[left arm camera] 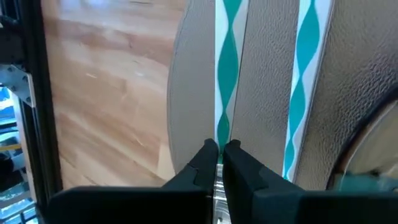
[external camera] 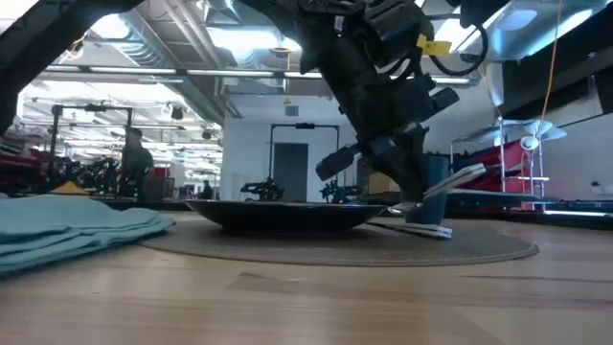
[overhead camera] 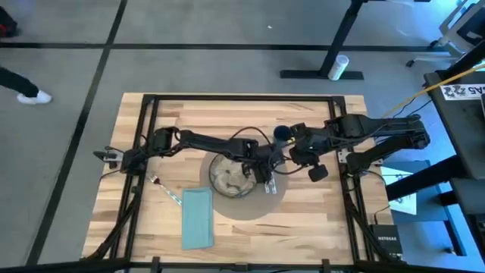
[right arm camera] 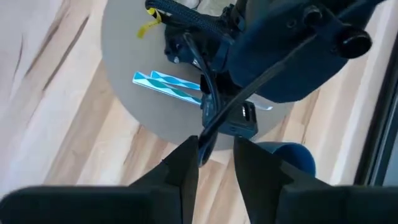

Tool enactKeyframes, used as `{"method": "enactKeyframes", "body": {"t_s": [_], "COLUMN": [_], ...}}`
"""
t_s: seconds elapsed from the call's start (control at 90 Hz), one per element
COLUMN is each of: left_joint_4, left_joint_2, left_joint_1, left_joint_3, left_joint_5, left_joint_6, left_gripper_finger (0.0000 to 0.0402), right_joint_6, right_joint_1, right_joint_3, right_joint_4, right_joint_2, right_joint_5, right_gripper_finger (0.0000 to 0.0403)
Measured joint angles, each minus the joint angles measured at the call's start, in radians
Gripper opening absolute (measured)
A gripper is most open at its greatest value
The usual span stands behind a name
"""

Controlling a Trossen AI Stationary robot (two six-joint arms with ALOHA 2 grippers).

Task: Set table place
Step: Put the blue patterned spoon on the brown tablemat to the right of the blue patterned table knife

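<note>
high: left tool (overhead camera: 270, 182) is setting a teal-striped silver utensil (overhead camera: 271, 184) on the round grey-brown placemat (overhead camera: 265, 203), right of the speckled round plate (overhead camera: 231, 176) | low: utensil is tilting, lower it flat | left wrist: tool is pinching the handle (left arm camera: 224, 74), long axis running far-to-near | right wrist: right tool (right arm camera: 211, 163) is hovering narrowly parted near the small dark-blue cup (right arm camera: 287, 155)

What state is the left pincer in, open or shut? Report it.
Shut. The left pincer has its fingers closed on a silver utensil at the placemat.
</note>
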Motion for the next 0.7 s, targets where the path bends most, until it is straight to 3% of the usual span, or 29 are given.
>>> {"method": "enactKeyframes", "body": {"t_s": [0.422,0.7], "left_joint_4": [-0.011,-0.048], "left_joint_2": [0.0,0.001], "left_joint_1": [-0.005,-0.006], "left_joint_3": [0.0,0.0], "left_joint_5": [0.003,0.012], "left_joint_6": [-0.007,-0.015], "left_gripper_finger": [0.0002,0.0067], "right_joint_6": [0.0,-0.001], "right_joint_1": [0.0,0.0], "right_joint_3": [0.0,0.0], "right_joint_4": [0.004,0.005], "right_joint_2": [0.0,0.0], "right_joint_5": [-0.007,-0.014], "right_gripper_finger": [0.0088,0.0088]}}
